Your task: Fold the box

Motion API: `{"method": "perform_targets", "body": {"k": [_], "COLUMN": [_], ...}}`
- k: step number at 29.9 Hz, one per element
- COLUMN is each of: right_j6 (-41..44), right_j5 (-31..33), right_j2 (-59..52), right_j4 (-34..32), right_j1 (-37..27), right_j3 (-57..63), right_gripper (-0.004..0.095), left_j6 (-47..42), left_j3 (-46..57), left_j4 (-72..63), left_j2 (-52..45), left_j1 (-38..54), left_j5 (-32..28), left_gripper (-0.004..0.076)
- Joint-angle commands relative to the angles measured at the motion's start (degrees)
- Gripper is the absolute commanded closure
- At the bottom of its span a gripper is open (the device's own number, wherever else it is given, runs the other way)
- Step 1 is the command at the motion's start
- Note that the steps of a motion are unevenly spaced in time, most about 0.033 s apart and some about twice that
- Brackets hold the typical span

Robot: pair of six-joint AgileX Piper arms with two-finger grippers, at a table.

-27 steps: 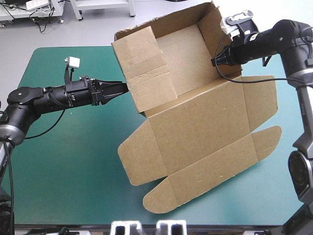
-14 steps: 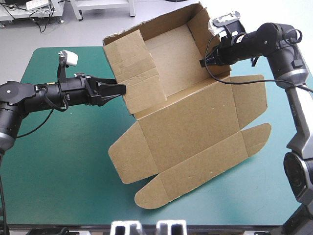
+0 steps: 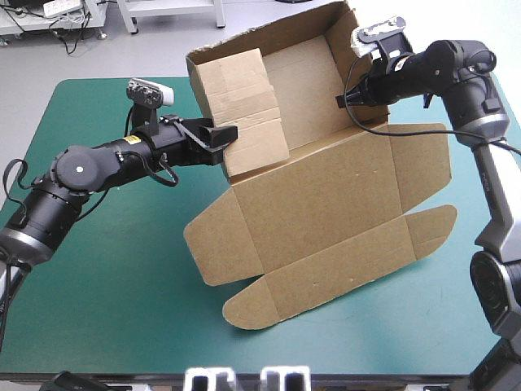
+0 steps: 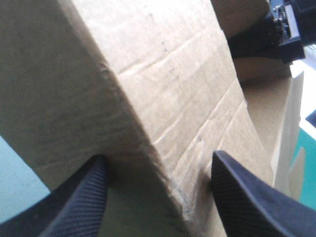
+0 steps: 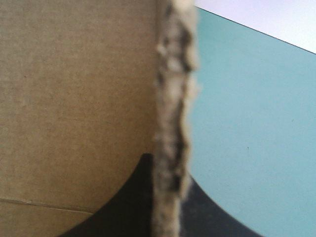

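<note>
The brown box (image 3: 326, 204) lies across the table's middle and right, its far walls raised and its lid panel and rounded flaps flat toward the near edge. My left gripper (image 3: 225, 133) is open, and its black fingers straddle the bent edge of the left side wall (image 4: 173, 74). In the left wrist view the left gripper (image 4: 159, 159) has board between its spread fingers. My right gripper (image 3: 343, 103) is shut on the box's right side wall. The right wrist view shows that wall's frayed edge (image 5: 170, 98) running between the right gripper (image 5: 168, 170).
The teal-green cover (image 3: 106, 269) lies bare on the near left and along the right edge beside the lid flap. The box's far wall stands over the table's far edge. In the left wrist view the right gripper (image 4: 276, 29) shows beyond the box wall.
My left gripper was open with its tip at the left wall; it has turned and slid onto that wall's edge. The box shifted slightly. The right gripper kept its hold.
</note>
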Motion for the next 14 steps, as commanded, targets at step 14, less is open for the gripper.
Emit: {"method": "perform_targets", "body": {"k": [14], "right_j6": [11.3], "right_j5": [-11.0], "right_j2": [-2.5], "right_j4": [-6.6], "right_j1": [9.6], "right_j3": [-1.7], "right_gripper": [0.0931], "left_j6": [-43.7], "left_j3": [-1.8], "left_j4": [44.1], "left_j2": [-0.9], "left_j1": [-0.9], "left_j5": [-9.5], "left_gripper": [0.0291]}}
